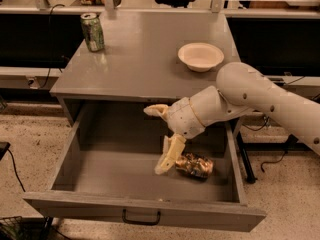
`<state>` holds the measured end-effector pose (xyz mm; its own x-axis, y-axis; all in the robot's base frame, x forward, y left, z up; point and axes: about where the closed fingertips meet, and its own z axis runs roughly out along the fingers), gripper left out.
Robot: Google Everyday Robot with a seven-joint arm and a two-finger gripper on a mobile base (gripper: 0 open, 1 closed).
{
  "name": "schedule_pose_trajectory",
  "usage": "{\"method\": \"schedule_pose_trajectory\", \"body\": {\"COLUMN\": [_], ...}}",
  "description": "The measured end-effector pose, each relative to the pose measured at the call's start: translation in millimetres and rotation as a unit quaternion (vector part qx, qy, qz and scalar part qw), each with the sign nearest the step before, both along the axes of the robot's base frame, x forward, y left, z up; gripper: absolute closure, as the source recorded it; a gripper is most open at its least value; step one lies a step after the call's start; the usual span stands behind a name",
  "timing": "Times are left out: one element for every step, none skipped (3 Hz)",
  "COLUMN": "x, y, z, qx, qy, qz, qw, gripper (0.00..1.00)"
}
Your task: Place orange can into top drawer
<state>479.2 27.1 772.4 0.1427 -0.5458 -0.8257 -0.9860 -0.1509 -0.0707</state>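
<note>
Speckled floor, dark shelving behind, grey metal cabinet (145,64) in the middle with its top drawer (75,205) pulled fully out, dark handle (141,217) at the centre of the front panel. Orange can (195,165) lies on its side on the drawer floor, right of centre, near the front. Gripper (154,140) hangs inside the drawer just left of the can, spread wide and holding nothing. Its lower finger (170,156) points down beside the can; can't tell if they touch. White arm (260,94) reaches in from the right, over the drawer's right wall. On the cabinet top: green can (93,31) upright at the back left, white bowl (200,56) back right, well apart. The arm and gripper are in the drawer opening. Print on both cans unreadable. Black cable (12,166) on the floor at left.
</note>
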Motion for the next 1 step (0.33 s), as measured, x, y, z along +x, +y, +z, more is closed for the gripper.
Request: {"method": "schedule_pose_trajectory", "body": {"x": [0.0], "y": [0.0], "z": [0.0], "qx": [0.0], "qy": [0.0], "qz": [0.0], "qw": [1.0], "gripper": [0.0]}}
